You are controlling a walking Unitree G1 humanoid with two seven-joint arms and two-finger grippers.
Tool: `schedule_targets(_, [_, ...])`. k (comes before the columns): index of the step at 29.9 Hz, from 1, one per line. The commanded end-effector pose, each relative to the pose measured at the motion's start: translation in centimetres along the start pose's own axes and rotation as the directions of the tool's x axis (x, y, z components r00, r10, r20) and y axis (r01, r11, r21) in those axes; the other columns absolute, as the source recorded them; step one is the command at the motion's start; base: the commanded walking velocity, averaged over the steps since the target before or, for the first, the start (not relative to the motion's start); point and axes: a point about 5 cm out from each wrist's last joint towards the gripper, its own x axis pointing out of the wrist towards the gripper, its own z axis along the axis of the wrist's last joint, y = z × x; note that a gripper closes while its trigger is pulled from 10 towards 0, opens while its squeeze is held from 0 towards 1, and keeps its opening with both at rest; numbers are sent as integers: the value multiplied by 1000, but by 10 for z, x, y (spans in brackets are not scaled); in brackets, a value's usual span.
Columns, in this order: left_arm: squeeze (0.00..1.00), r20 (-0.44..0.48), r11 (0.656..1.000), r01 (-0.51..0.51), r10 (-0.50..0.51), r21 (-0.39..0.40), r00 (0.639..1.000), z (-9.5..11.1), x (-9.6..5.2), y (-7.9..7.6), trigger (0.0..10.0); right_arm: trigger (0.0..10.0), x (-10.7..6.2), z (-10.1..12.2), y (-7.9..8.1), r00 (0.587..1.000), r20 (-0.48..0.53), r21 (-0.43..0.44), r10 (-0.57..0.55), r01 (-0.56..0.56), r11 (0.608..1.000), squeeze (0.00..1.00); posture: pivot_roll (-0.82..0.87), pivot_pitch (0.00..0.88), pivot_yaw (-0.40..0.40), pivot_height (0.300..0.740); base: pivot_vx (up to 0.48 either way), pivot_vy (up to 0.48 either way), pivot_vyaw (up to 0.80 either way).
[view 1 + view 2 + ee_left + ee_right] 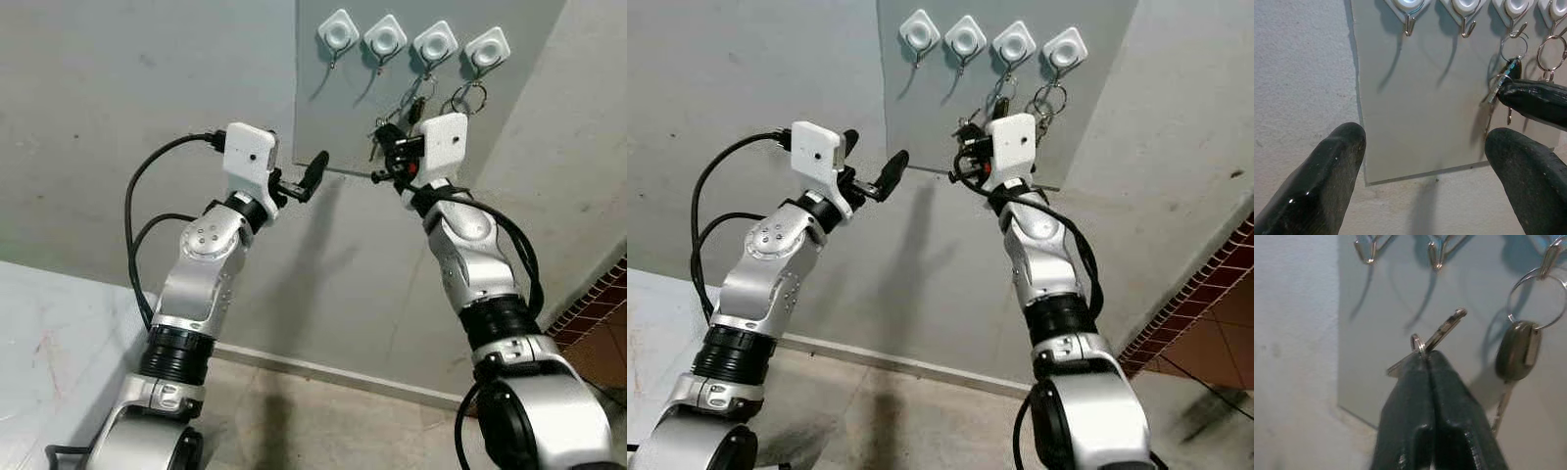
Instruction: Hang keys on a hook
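The right gripper (1422,357) has its two black fingers pressed fully together on a small flat silver metal key (1442,330), pinching it low on the blade beside its thin split ring (1418,341), so that the key's tip slants up and away toward the wall. It sits raised in front of a smooth grey rectangular panel (343,117) fixed to a rough plastered wall, just below a row of four white diamond-shaped plastic mounts, each carrying a small bent wire hook. The two hooks on the robot's left, among them the second hook (1436,257), are bare; the third hook (1515,27) holds a wire ring with a dark plastic-headed key (1515,350) hanging from it, and the fourth hook (485,49) carries a metal ring with a metal clasp hanging from it. The key in hand should be light, stiff and slick, apt to swivel or slip between rubbery pads, and the ring is the only part a hook can catch; since the ring lies right at the fingertips, little of it stands free, so threading it will likely call for a careful tilt. The left gripper (299,181) hovers nearby, level with the panel's lower edge, its fingers (1327,171) spread wide apart and holding nothing.
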Motion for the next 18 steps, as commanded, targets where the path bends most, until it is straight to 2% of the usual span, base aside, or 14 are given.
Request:
schedule_targets(1, [0,24,999,35,-35,15,999,9,6,-5,10000,10000,8,12,-3,999,34,7,-11,11,1000,0,13,58,-20,736,0,0,0])
schedule_targets(8, [0,33,998,56,-57,17,998,13,7,-9,10000,10000,19,22,-3,997,69,17,-32,31,999,0,20,63,-19,736,0,0,0])
schedule_targets(18, [0,33,998,68,-69,15,997,14,8,-11,10000,10000,29,41,-9,987,126,-20,-97,100,995,0,24,64,-18,736,0,0,0])
